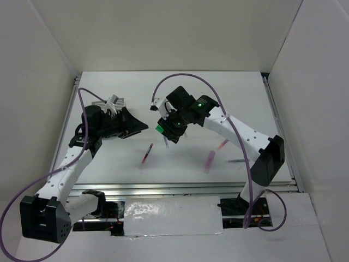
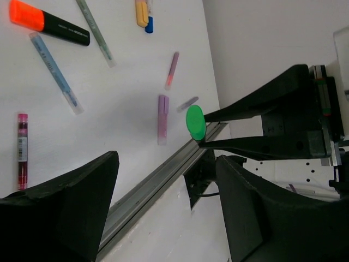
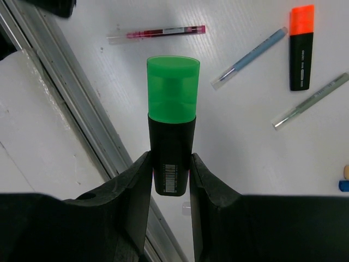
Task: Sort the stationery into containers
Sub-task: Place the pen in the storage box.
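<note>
pinching barcode-labelled green highlighter (image 3: 172, 128) between right fingers (image 3: 137, 185)

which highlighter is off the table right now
The green-capped black highlighter: it is clamped in the right gripper, held above the table. The orange-capped highlighter lies flat on the surface.

The left arm (image 1: 64, 170) stretched forward from its base. The left gripper (image 2: 166, 164) pointed to the right, its jaws spread wide with nothing between them. The right arm (image 1: 241, 135) bent in toward the left. The right gripper (image 3: 170, 164) clamped the black barrel of a green-capped highlighter (image 3: 172, 90), close to the left gripper.
</note>
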Motion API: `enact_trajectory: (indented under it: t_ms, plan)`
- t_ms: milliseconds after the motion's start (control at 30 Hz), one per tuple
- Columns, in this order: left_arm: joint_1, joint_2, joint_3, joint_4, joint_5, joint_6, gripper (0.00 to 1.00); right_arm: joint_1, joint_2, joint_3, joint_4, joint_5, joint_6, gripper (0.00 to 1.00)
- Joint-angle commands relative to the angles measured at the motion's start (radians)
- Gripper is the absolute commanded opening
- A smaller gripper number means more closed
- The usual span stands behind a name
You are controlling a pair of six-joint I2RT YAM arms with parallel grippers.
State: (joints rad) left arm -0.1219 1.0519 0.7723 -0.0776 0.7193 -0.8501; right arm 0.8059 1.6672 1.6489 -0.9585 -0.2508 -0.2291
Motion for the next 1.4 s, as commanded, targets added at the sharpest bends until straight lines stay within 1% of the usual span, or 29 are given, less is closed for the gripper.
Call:
enact_trajectory:
  t_ms: [0, 67, 100, 200, 433, 533, 667, 767, 933, 1067, 1200, 1267, 1300, 1333, 1367]
  plan:
    - [-0.018, 0.008, 0.013, 0.068, 0.043, -0.029, 0.83, 0.016, 0.023, 0.083, 0.006, 0.004, -0.009, 0.0]
    - [-0.025, 0.011, 0.001, 0.068, 0.051, -0.029, 0.83, 0.024, 0.035, 0.103, 0.003, 0.004, -0.012, 0.0]
    - [-0.027, 0.01, -0.002, 0.099, 0.052, -0.033, 0.83, 0.035, 0.046, 0.109, 0.004, 0.004, -0.012, 0.0]
    - [-0.03, 0.01, -0.03, 0.119, 0.065, -0.046, 0.82, 0.052, 0.068, 0.13, 0.004, 0.005, -0.015, 0.0]
    - [-0.03, -0.001, -0.053, 0.141, 0.072, -0.067, 0.81, 0.082, 0.117, 0.207, -0.005, -0.002, -0.015, 0.0]
    - [-0.03, -0.001, -0.056, 0.145, 0.071, -0.073, 0.76, 0.09, 0.134, 0.232, -0.008, -0.007, -0.013, 0.0]
    - [-0.028, 0.002, -0.065, 0.173, 0.08, -0.098, 0.62, 0.099, 0.144, 0.25, -0.009, -0.007, -0.012, 0.0]
    - [-0.03, -0.004, -0.079, 0.2, 0.094, -0.125, 0.54, 0.101, 0.147, 0.259, -0.009, -0.007, -0.012, 0.0]
    - [-0.03, -0.009, -0.096, 0.229, 0.095, -0.153, 0.48, 0.107, 0.14, 0.258, -0.011, -0.015, -0.013, 0.0]
    - [-0.024, -0.018, -0.102, 0.246, 0.086, -0.175, 0.4, 0.116, 0.132, 0.249, -0.011, -0.016, -0.015, 0.0]
    - [-0.015, -0.023, -0.113, 0.266, 0.092, -0.202, 0.43, 0.127, 0.132, 0.242, -0.013, -0.021, -0.016, 0.0]
    - [-0.013, -0.026, -0.114, 0.265, 0.094, -0.199, 0.39, 0.134, 0.135, 0.246, -0.014, -0.025, -0.019, 0.0]
    - [-0.015, -0.029, -0.116, 0.265, 0.095, -0.201, 0.36, 0.134, 0.138, 0.249, -0.016, -0.025, -0.019, 0.0]
    - [-0.013, -0.032, -0.119, 0.271, 0.097, -0.205, 0.25, 0.141, 0.141, 0.25, -0.017, -0.024, -0.021, 0.0]
    - [-0.012, -0.033, -0.122, 0.271, 0.098, -0.207, 0.18, 0.144, 0.143, 0.252, -0.017, -0.022, -0.021, 0.0]
